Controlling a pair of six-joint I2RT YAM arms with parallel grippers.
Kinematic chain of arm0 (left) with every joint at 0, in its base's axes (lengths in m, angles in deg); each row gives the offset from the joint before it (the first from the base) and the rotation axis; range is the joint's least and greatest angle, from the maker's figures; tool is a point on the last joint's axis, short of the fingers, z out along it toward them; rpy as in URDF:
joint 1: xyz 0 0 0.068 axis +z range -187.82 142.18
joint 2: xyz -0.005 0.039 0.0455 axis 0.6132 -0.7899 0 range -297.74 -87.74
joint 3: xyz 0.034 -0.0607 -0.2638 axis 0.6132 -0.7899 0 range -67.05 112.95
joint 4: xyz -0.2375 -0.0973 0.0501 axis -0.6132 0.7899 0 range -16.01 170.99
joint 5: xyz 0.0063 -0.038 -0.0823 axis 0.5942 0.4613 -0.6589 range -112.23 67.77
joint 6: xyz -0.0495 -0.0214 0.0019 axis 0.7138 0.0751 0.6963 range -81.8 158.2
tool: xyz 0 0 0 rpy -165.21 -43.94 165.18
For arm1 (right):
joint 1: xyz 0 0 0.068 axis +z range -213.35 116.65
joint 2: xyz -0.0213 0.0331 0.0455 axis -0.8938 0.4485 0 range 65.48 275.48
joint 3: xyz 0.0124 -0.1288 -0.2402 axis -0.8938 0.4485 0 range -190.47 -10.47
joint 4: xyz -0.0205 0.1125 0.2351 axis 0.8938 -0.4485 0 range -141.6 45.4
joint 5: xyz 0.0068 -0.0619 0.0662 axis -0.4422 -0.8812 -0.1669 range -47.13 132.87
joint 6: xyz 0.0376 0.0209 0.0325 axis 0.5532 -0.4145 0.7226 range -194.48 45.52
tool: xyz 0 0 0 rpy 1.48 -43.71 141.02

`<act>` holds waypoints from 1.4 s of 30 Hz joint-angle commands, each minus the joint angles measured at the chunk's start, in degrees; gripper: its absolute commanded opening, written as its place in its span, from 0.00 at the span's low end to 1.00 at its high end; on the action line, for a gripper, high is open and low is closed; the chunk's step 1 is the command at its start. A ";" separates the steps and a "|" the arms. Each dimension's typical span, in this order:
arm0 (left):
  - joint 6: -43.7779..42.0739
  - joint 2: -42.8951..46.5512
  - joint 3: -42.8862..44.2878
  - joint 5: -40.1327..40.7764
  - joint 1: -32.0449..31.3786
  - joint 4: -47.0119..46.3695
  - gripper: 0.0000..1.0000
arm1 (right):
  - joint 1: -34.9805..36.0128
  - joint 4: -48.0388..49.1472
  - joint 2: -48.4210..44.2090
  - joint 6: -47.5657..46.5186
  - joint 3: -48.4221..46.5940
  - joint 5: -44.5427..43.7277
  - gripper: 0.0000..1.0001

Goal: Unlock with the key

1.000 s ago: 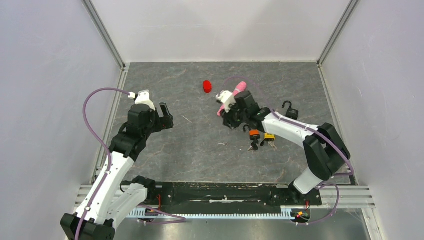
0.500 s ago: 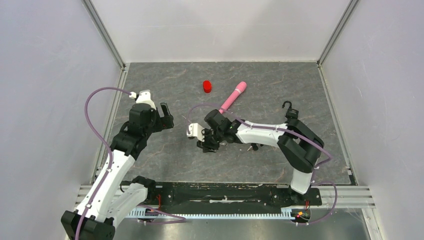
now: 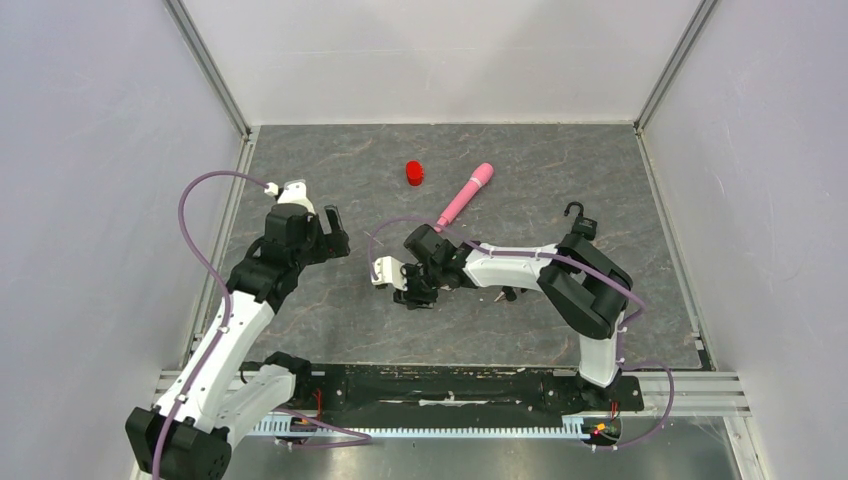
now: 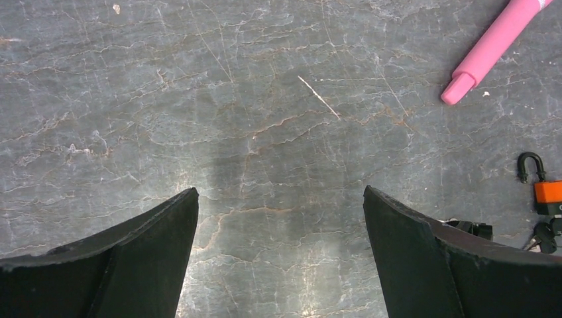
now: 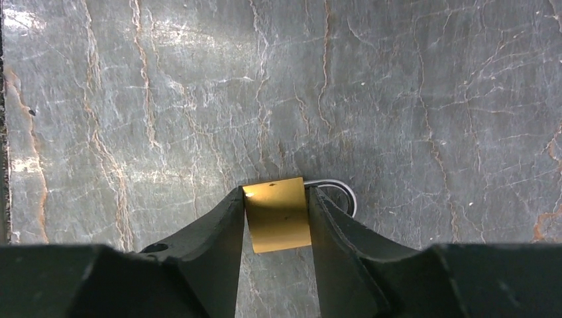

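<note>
My right gripper (image 5: 275,192) is opening to let go of a brass padlock (image 5: 277,215), its fingers still at the body's two sides. The silver shackle (image 5: 344,195) sticks out past the right finger. In the top view this gripper (image 3: 408,288) hangs low over the middle of the table and hides the padlock. An orange padlock (image 4: 547,193) with a black shackle lies at the right edge of the left wrist view, with dark keys (image 4: 543,235) just below it. My left gripper (image 4: 278,192) stands open over bare table, left of the right gripper (image 3: 333,232).
A pink pen (image 3: 463,195) lies slanted behind the right gripper and a red cap (image 3: 414,173) sits farther back. A black padlock (image 3: 578,216) rests at the right, beside the right arm's elbow. Walls close the table in on three sides.
The right arm has swung from beside the pink pen leftward and nearer, to the table's middle, carrying the brass padlock. The left arm has barely shifted.
</note>
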State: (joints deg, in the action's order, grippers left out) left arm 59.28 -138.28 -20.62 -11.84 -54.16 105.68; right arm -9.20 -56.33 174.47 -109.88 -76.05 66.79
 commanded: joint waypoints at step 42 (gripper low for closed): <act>-3.06 -1.31 -0.22 -0.38 0.34 -0.57 0.97 | -11.27 23.96 -18.31 17.69 25.25 -9.25 0.43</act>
State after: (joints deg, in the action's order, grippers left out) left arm 59.28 -139.66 -20.62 -12.08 -54.03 105.65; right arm -20.72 -34.69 154.32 -91.82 -49.15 56.52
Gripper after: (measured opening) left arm 0.974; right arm 0.436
